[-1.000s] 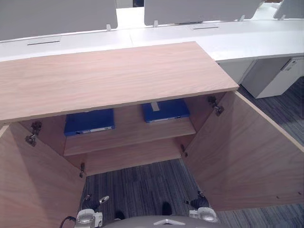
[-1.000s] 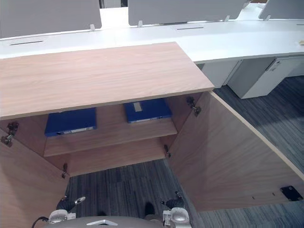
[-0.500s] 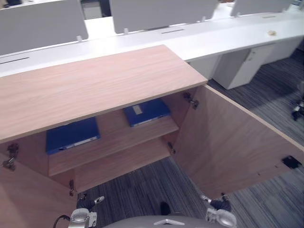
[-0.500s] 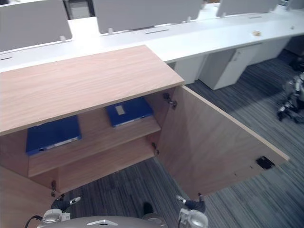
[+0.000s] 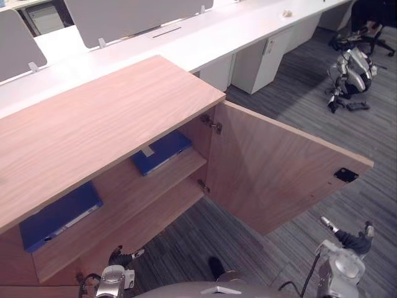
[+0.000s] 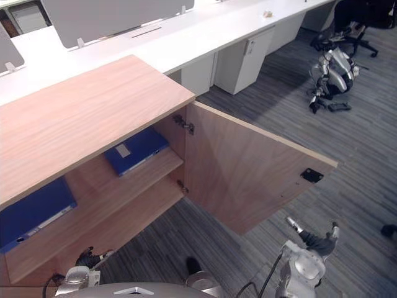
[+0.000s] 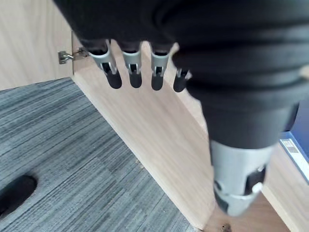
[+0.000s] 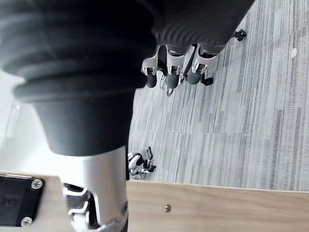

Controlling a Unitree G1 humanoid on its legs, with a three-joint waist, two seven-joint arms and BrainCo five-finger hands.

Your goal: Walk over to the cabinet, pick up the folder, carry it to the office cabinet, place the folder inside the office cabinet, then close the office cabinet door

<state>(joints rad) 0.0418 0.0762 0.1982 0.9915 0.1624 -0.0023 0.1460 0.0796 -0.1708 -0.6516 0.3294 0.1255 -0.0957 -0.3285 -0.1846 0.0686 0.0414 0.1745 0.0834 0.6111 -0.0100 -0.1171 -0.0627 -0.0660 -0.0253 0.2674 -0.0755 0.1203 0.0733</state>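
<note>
I am reading this as late in the job. My left hand [image 5: 122, 256] is hanging low with its fingers [image 7: 133, 67] straight and nothing in them. My right hand [image 5: 348, 239] is hanging just as empty, fingers [image 8: 173, 77] relaxed over the carpet.

One blue folder [image 5: 162, 151] is lying flat on the shelf [image 5: 124, 205] inside the office cabinet [image 5: 93, 124], ahead of and above my left hand. A second blue folder [image 5: 59, 215] is lying further along the same shelf, off to that hand's outer side. I cannot tell which of them is the one I was sent with. With both hands free, I am judging the carrying and placing as done.

What I am left with is the door [image 5: 279, 180]. It is standing wide open between my two hands, its free edge and black latch plate [image 5: 345, 175] near my right hand, not touching it. I am expecting to push it shut with that hand.
</note>
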